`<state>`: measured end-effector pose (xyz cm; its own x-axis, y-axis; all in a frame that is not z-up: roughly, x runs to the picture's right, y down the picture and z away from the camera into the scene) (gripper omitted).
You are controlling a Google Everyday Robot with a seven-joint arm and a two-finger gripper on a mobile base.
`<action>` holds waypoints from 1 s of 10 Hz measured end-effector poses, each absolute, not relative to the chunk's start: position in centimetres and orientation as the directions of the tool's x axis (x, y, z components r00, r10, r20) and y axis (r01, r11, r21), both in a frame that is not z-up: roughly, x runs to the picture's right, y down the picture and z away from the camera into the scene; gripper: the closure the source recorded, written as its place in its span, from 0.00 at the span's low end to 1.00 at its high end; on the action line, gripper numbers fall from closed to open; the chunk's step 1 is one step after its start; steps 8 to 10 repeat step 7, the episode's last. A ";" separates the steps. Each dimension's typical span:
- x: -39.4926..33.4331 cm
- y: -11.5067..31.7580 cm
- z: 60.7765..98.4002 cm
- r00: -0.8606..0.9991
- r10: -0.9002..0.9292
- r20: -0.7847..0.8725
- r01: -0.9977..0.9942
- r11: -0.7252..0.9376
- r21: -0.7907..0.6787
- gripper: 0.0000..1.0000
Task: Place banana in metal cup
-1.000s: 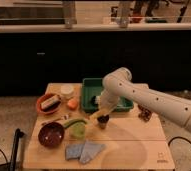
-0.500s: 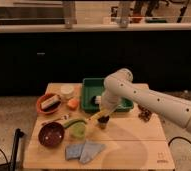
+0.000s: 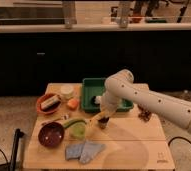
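Note:
The yellow banana [image 3: 93, 120] is slanted above the wooden table [image 3: 134, 137], in front of the green tray. Its upper end is right against my gripper [image 3: 103, 121], which hangs from the white arm [image 3: 139, 97] well above the tabletop. I cannot tell whether the banana is held or only touched. A small dark shape sits under the gripper; I cannot tell whether it is the metal cup. No metal cup shows clearly elsewhere.
A green tray [image 3: 89, 85] stands behind the gripper. A green cup [image 3: 78, 131], a maroon bowl [image 3: 51, 135] and a blue cloth [image 3: 84, 150] lie front left. An orange bowl [image 3: 49, 102], a white cup [image 3: 66, 91] and an orange item [image 3: 72, 103] are at the left. Brown bits [image 3: 145, 114] lie right.

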<state>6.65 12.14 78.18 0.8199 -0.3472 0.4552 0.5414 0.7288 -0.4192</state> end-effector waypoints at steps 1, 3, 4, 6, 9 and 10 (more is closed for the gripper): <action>6.8 12.1 78.2 0.822 -0.346 0.453 0.539 0.731 -0.419 0.23; 6.9 12.1 78.3 0.825 -0.344 0.448 0.534 0.734 -0.419 0.20; 6.9 12.1 78.3 0.826 -0.344 0.446 0.533 0.735 -0.420 0.20; 7.0 12.1 78.4 0.828 -0.344 0.443 0.531 0.736 -0.420 0.20; 7.1 12.0 78.4 0.830 -0.342 0.440 0.527 0.738 -0.421 0.20; 7.1 12.0 78.4 0.830 -0.342 0.440 0.527 0.738 -0.421 0.20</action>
